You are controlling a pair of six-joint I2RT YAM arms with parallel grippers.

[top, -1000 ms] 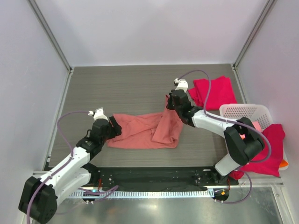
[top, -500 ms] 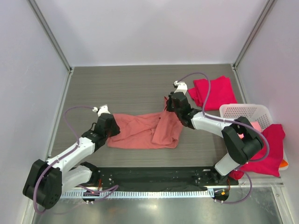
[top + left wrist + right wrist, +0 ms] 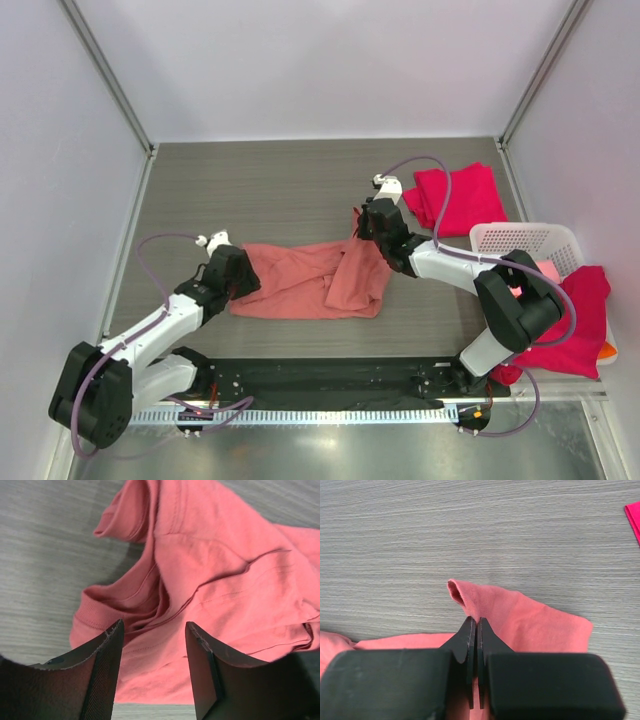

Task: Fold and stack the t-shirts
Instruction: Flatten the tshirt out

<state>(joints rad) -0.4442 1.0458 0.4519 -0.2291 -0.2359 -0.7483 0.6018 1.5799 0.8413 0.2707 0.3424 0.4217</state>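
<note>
A salmon-pink t-shirt (image 3: 310, 282) lies crumpled across the middle of the table. My left gripper (image 3: 240, 275) is open and hovers over its left end; in the left wrist view the shirt (image 3: 215, 580) lies between and beyond the spread fingers (image 3: 102, 672). My right gripper (image 3: 362, 228) is shut on the shirt's upper right edge and holds it pinched up; the right wrist view shows the cloth fold (image 3: 470, 597) clamped between the fingertips (image 3: 477, 625). A folded crimson-red t-shirt (image 3: 455, 198) lies at the back right. Another crimson-red shirt (image 3: 575, 320) hangs over the basket.
A white plastic lattice basket (image 3: 520, 240) stands at the right edge, with light pink and orange cloth peeking out under the red shirt. Grey walls enclose the table on three sides. A black rail (image 3: 320, 375) runs along the near edge.
My left gripper has moved a little right and down onto the shirt's left end. The right gripper has kept its hold and barely shifted.
</note>
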